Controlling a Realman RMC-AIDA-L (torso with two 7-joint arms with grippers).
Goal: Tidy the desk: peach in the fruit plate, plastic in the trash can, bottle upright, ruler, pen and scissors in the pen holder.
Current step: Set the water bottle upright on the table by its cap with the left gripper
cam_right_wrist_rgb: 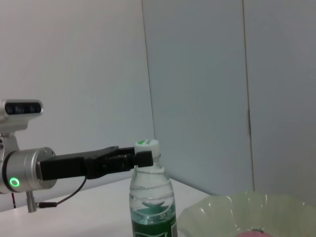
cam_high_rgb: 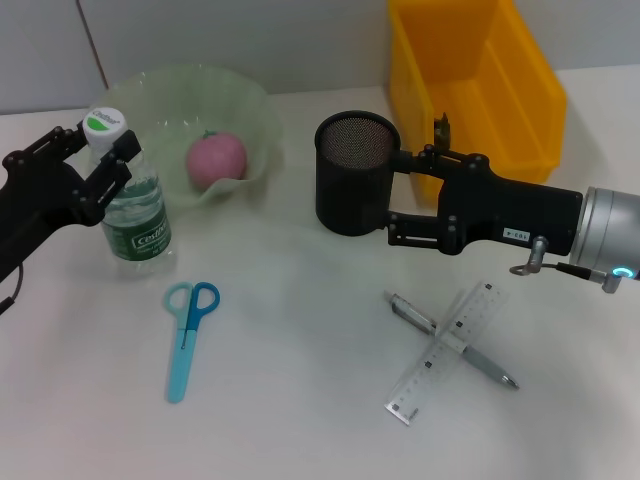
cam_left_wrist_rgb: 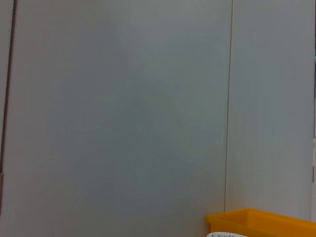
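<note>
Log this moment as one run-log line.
left gripper: at upright bottle neck | right gripper: at pen holder | peach: in fruit plate | scissors, pen, ruler: on desk

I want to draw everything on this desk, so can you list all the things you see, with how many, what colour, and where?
bottle: 1, clear with green label and white cap, upright at the desk's left
fruit plate: 1, pale green, back left of centre
peach: 1, pink, inside the fruit plate
pen holder: 1, black mesh, centre back
trash can: 1, yellow, back right
scissors: 1, blue, flat on the desk in front of the bottle
ruler: 1, clear, front right, crossed with the pen
pen: 1, grey, front right, crossed with the ruler
left pincer: 1, black, around the bottle's neck
right pincer: 1, black, at the pen holder's right side
</note>
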